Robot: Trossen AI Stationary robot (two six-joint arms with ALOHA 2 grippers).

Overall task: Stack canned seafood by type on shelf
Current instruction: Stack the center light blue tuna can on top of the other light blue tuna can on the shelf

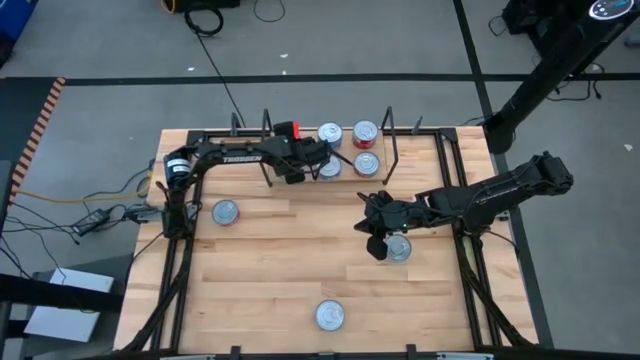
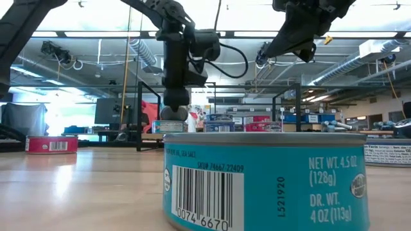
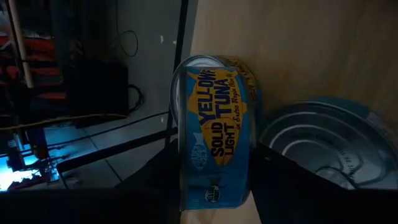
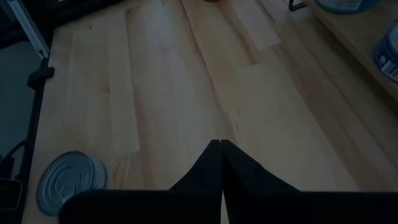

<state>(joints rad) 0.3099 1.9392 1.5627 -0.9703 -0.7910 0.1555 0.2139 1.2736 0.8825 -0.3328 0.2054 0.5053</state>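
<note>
Left gripper (image 3: 214,180) grasps a blue tuna tin (image 3: 214,146) at the shelf (image 1: 300,135); right gripper (image 4: 221,149) hangs clenched, empty.

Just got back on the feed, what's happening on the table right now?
The left gripper is at the shelf holding a blue yellowfin tuna tin at a tilt, next to a tin already lying there. Three more tins sit on the shelf. The right gripper hangs shut and empty over the table, beside a loose tin. Two other tins, one at the left and one near the front edge, wait on the tabletop.
</note>
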